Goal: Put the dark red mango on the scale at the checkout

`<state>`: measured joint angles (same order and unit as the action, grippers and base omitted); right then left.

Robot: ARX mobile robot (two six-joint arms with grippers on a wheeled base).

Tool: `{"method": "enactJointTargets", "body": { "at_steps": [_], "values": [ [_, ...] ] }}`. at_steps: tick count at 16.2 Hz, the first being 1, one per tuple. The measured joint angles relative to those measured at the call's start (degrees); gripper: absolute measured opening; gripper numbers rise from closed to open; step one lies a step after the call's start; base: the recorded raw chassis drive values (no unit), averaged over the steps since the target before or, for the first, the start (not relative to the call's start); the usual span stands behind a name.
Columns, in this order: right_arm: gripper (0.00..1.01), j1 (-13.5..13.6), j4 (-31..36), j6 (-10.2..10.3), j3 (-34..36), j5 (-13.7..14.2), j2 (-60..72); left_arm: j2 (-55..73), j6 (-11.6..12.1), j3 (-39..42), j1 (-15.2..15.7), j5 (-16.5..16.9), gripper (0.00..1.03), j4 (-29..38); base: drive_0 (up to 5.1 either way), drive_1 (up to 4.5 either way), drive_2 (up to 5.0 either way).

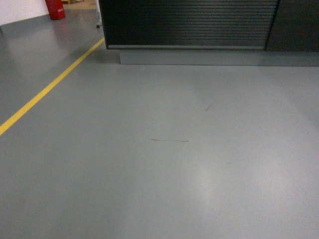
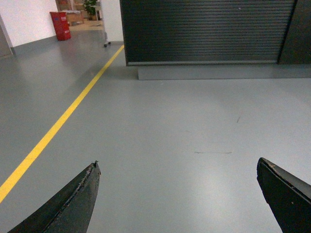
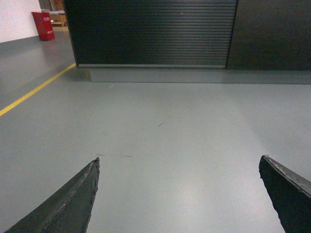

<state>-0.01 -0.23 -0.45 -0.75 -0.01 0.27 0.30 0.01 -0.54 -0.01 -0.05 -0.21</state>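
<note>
Checkout [image 1: 189, 22] counter stands ahead; left end effector [image 2: 178, 167] and right end effector [image 3: 180, 162] gape wide, holding nothing.

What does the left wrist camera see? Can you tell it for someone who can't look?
The left end effector is open and empty, its two dark fingers poking up from the bottom corners over a bare grey floor. Ahead stands the checkout, dark with a ribbed front; a yellow line runs along the left toward a red bin.

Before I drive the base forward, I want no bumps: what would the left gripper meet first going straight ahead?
The open left gripper holds nothing. Bare grey floor lies ahead, then probably the dark ribbed checkout counter front; depth is unclear.
</note>
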Motion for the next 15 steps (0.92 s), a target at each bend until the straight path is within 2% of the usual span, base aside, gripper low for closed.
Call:
{"method": "enactJointTargets", "body": {
  "at_steps": [15],
  "values": [
    [0.98, 0.0, 0.0, 0.0, 0.0, 0.0, 0.0, 0.0, 0.0, 0.0, 0.0, 0.0, 0.98, 0.0, 0.0, 0.00, 0.0]
  ]
}}
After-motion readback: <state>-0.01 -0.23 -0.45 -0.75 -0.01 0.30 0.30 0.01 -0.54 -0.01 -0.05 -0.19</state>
